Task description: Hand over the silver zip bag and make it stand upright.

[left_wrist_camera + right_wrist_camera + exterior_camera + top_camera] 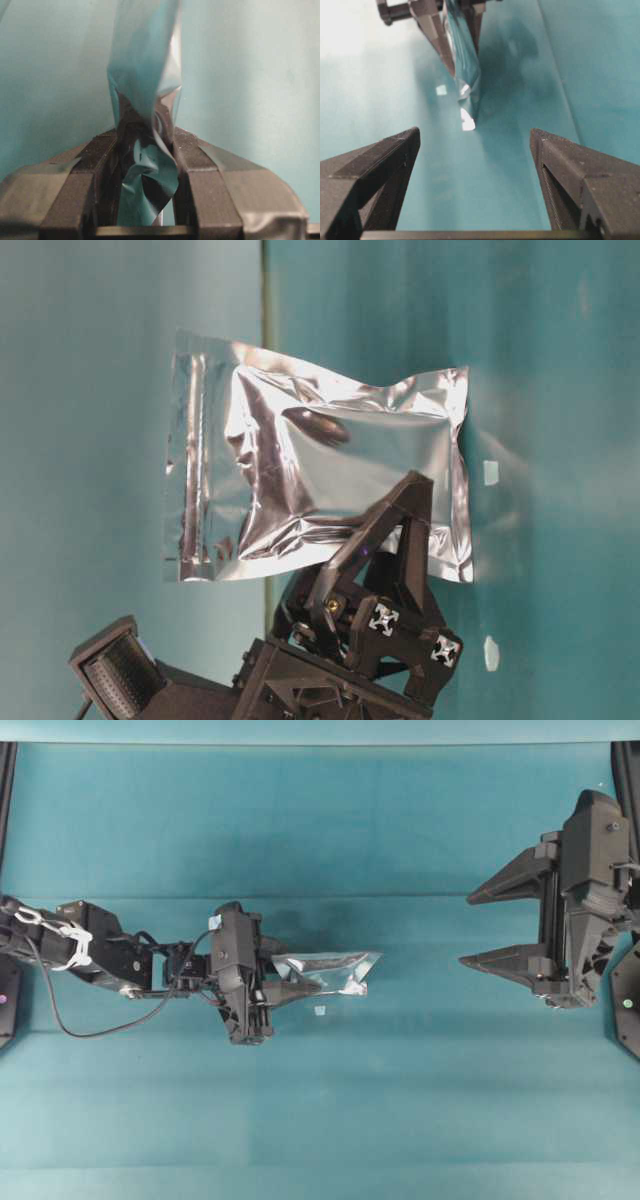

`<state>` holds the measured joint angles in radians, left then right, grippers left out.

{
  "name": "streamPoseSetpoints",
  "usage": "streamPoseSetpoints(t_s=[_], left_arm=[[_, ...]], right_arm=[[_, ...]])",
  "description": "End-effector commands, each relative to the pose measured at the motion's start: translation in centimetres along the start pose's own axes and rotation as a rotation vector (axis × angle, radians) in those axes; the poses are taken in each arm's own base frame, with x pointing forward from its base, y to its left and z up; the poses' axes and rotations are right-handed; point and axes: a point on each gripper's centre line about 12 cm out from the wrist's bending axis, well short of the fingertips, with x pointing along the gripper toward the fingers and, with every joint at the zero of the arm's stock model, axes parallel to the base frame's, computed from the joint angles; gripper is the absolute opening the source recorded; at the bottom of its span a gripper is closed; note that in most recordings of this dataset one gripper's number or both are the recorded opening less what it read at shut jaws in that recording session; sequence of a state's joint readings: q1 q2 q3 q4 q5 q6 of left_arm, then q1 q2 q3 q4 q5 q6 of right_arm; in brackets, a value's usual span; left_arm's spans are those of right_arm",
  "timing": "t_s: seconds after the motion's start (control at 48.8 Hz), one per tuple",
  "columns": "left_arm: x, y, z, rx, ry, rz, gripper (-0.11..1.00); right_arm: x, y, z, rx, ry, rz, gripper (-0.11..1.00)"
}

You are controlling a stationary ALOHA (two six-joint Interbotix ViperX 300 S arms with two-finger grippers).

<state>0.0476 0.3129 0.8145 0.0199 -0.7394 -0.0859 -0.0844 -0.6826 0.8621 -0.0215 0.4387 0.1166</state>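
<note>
The left gripper (285, 988) is clamped on one end of the silver zip bag (330, 970), holding it upright on the teal table (320, 1120) and pointing it toward the other arm. The right gripper (475, 930) waits well apart with jaws spread wide and empty. So the pickup looks done, as do the handover and standing the bag upright.

Plenty of open table (420, 1050) between the right gripper (466, 931) and the bag (330, 970). Only a tiny white scrap (319, 1011) sits nearby. The left gripper (300, 982) blocks the bag's near end.
</note>
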Motion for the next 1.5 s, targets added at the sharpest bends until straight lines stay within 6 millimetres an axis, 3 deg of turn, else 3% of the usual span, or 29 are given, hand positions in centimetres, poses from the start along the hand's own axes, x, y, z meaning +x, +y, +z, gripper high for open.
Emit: streamPoseSetpoints(t_s=[0.0,1.477], left_arm=[[-0.01,-0.37,0.68,0.007,-0.021,-0.011,0.29],[0.06,-0.38,0.73,0.007,-0.019,-0.011,0.29]], right_arm=[[-0.29,0.01,0.54,0.013,-0.025,0.001,0.89],[-0.06,0.0,-0.14,0.014,-0.006,0.001,0.89]])
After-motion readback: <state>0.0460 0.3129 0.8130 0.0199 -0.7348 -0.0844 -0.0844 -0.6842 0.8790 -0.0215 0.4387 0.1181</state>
